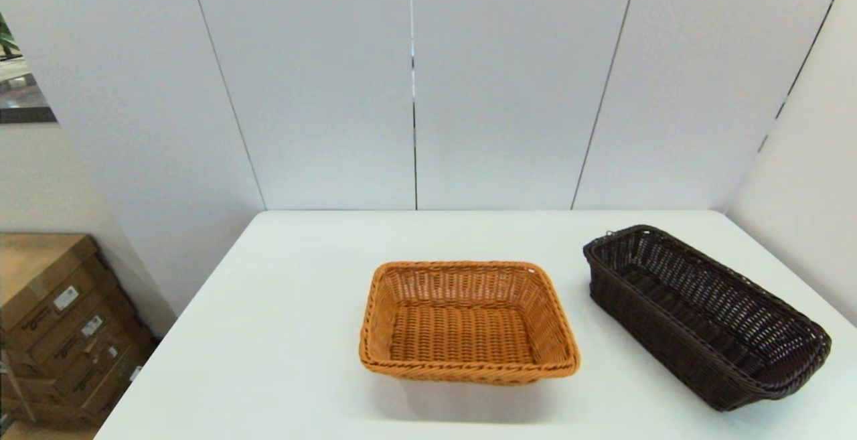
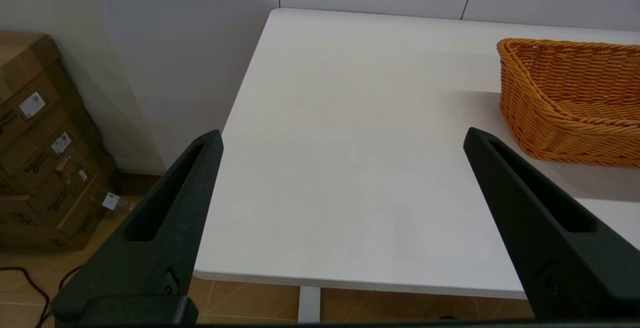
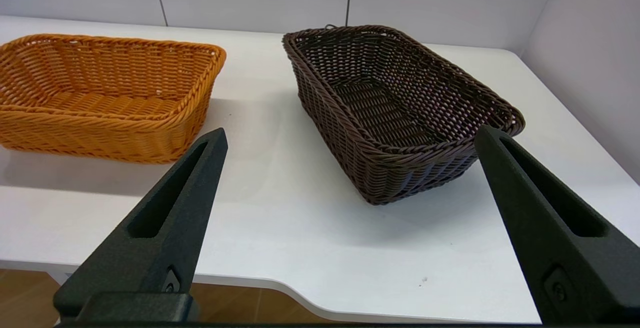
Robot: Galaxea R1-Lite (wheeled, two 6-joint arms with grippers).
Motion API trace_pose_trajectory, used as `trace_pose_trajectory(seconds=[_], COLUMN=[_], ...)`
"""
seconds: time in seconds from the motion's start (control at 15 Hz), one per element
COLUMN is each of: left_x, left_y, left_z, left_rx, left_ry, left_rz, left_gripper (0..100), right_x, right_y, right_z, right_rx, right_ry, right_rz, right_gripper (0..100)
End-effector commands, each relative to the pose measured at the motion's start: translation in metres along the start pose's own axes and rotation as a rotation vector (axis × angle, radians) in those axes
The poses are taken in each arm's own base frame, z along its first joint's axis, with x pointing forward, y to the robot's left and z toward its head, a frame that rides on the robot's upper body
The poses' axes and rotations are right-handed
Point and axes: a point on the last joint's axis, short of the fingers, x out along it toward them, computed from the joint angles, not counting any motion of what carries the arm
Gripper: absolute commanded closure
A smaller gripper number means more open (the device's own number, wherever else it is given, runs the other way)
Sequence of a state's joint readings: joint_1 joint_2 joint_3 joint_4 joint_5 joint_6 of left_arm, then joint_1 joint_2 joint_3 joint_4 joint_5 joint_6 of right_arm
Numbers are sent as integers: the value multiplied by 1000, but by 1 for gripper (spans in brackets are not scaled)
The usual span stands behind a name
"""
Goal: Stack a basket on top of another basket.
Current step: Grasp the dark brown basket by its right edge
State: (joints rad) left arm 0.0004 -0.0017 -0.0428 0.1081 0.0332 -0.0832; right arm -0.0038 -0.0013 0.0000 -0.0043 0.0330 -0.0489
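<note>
The dark brown basket (image 1: 703,313) lies on the right side of the white table (image 1: 281,333), angled, and shows empty in the right wrist view (image 3: 395,108). The orange-tan basket (image 1: 469,319) sits at the table's middle, also empty (image 3: 105,93) (image 2: 575,98). Neither arm appears in the head view. My right gripper (image 3: 350,136) is open, held off the table's front edge, short of the dark basket. My left gripper (image 2: 342,136) is open, short of the table's front edge near its left corner, with the orange basket off to one side of it. Nothing is between either pair of fingers.
Stacked cardboard boxes (image 1: 60,333) stand on the floor left of the table. White wall panels (image 1: 415,85) close off the back and right side. The table's front edge (image 3: 280,288) lies just ahead of my right gripper.
</note>
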Motion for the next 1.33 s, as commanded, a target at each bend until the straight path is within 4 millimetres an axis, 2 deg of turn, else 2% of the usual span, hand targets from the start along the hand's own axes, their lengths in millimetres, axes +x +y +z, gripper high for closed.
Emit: trace_pose_trajectory(seconds=[0.07, 1.07, 1.13, 1.2, 1.33], left_x=[0, 0, 0, 0, 0], left_y=[0, 0, 0, 0, 0], left_z=[0, 0, 0, 0, 0], left_rx=[-1, -1, -1, 0, 0], left_ry=[1, 1, 1, 1, 1], left_rz=[0, 2, 0, 2, 2], left_gripper=[0, 0, 0, 0, 0], right_x=[0, 1, 5, 13, 25], right_y=[0, 0, 0, -1, -3], right_z=[0, 1, 3, 13, 44], right_rx=[0, -12, -21, -3, 63], right_ry=[1, 27, 74, 135, 175], right_rz=[-1, -3, 3, 19, 46], right_gripper=[0, 0, 0, 0, 0])
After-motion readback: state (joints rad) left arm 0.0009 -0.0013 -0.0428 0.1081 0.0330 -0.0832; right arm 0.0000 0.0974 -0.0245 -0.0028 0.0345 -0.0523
